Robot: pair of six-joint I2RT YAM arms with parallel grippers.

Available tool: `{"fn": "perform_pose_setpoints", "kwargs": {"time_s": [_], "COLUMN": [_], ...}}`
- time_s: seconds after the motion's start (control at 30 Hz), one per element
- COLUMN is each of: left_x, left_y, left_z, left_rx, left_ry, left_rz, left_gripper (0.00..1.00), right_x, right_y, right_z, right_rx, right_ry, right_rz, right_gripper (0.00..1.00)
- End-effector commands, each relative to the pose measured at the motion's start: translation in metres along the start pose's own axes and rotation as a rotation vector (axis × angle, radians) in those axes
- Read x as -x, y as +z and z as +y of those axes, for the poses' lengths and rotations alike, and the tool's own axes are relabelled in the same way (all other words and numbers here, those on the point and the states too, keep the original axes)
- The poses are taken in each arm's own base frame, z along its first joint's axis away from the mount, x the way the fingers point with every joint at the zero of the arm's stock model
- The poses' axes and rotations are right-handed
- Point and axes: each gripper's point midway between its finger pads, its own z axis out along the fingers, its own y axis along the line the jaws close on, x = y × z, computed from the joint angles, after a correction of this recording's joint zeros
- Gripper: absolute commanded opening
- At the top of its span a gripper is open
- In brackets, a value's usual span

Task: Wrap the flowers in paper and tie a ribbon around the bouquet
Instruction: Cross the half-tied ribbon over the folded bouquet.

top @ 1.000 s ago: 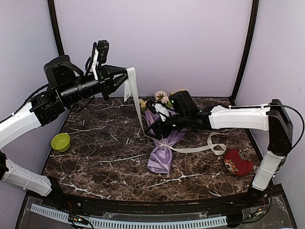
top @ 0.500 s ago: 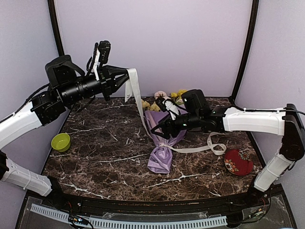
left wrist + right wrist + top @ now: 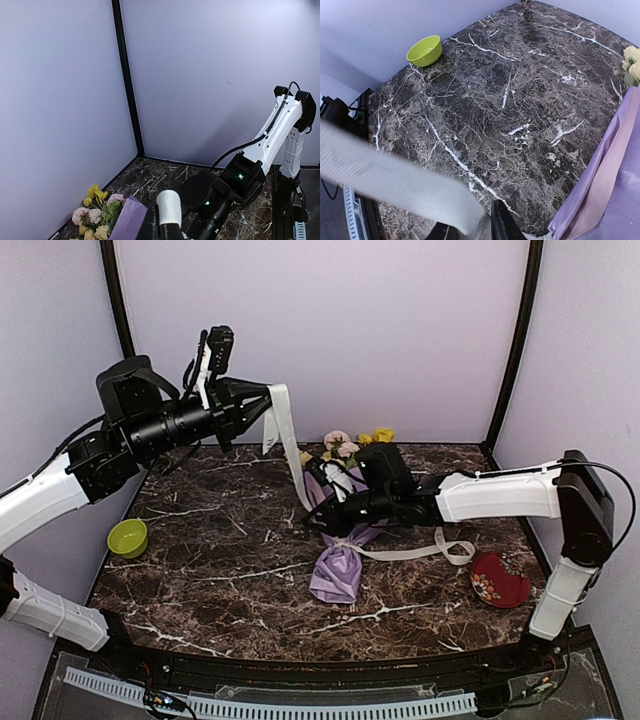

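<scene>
**A:** What has shifted over the last second?

**B:** The right gripper (image 3: 328, 523) backed off toward its own side, then came in again. It now sits low at the pinched waist of the bouquet (image 3: 336, 575). The left gripper (image 3: 258, 403) has hardly budged.

**A:** Why is the left one parked so high?

**B:** Its fingers are clamped tight on one end of the ribbon (image 3: 290, 450), well above the table (image 3: 220, 570). From those fingers the strip falls in a straight slant to the waist of the wrap. I'd judge it is held up there for tension, so the turn round the bouquet stays snug while the other arm works.

**A:** And the right fingers?

**B:** They are part-way closed. In the right wrist view the ribbon sweeps in from the left and ends between the two fingertips, so the strip is inside the jaws. I cannot tell whether they actually pinch it.

**A:** Where does everything else lie?

**B:** The paper (image 3: 615, 165) is just beside the right fingertips, gathered where the ribbon crosses it. The flowers (image 3: 341, 444) poke out of its far end, beyond the right wrist. The ribbon's free tail runs away behind those fingers, under the arm, and curls into a loop on the table.

**A:** How far along is the job?

**B:** The wrapping looks done and the ribbon is at the waist, but I see no knot. The next move probably calls for a firm hold close to the waist. Too hard a pull might drag the light bouquet.
</scene>
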Motion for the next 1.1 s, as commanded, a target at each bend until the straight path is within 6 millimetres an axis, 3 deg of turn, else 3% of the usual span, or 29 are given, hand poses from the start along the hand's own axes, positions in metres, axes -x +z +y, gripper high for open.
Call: {"fn": "perform_pose_setpoints", "kwargs": {"time_s": [0.0,0.03,0.17,0.27,0.37,0.43,0.6,0.63,0.7,0.77,0.87,0.97,1.07], "left_x": [0.021,0.020,0.011,-0.017,-0.093,-0.159,-0.304,-0.326,-0.358,-0.374,-0.373,-0.356,-0.321], "left_y": [-0.005,-0.006,-0.007,-0.006,-0.010,-0.016,-0.031,-0.035,-0.043,-0.048,-0.051,-0.051,-0.041], "left_z": [0.000,0.002,0.017,0.043,0.085,0.094,0.065,0.056,0.046,0.042,0.042,0.040,0.015], "left_rx": [0.005,0.021,0.110,0.237,0.412,0.485,0.440,0.416,0.397,0.394,0.380,0.325,0.150], "left_ry": [0.022,0.021,0.011,-0.025,-0.145,-0.192,-0.305,-0.330,-0.365,-0.374,-0.330,-0.249,-0.201], "left_rz": [-0.055,-0.052,-0.016,0.080,0.282,0.455,0.806,0.860,0.950,1.002,0.992,0.925,0.759], "left_gripper": [0.00,0.00,0.00,0.00,0.00,0.00,0.00,0.05,0.26,0.43,0.54,0.57,0.59], "right_x": [0.020,0.021,0.022,0.020,0.013,0.005,-0.015,-0.024,-0.036,-0.043,-0.049,-0.045,-0.034], "right_y": [0.000,-0.002,-0.008,-0.014,-0.020,-0.025,-0.033,-0.034,-0.037,-0.039,-0.041,-0.042,-0.044], "right_z": [0.001,0.000,0.002,0.004,0.020,0.029,0.044,0.045,0.045,0.042,0.034,0.023,0.013], "right_rx": [-0.013,-0.019,-0.019,-0.012,0.072,0.121,0.220,0.237,0.254,0.260,0.248,0.199,0.157], "right_ry": [-0.007,-0.007,-0.015,-0.031,-0.069,-0.090,-0.123,-0.120,-0.112,-0.100,-0.070,-0.053,-0.032], "right_rz": [-0.057,-0.059,-0.073,-0.061,-0.028,0.002,0.079,0.101,0.135,0.152,0.166,0.144,0.096], "right_gripper": [0.09,0.00,0.00,0.00,0.00,0.00,0.00,0.00,0.00,0.00,0.00,0.00,0.00]}}
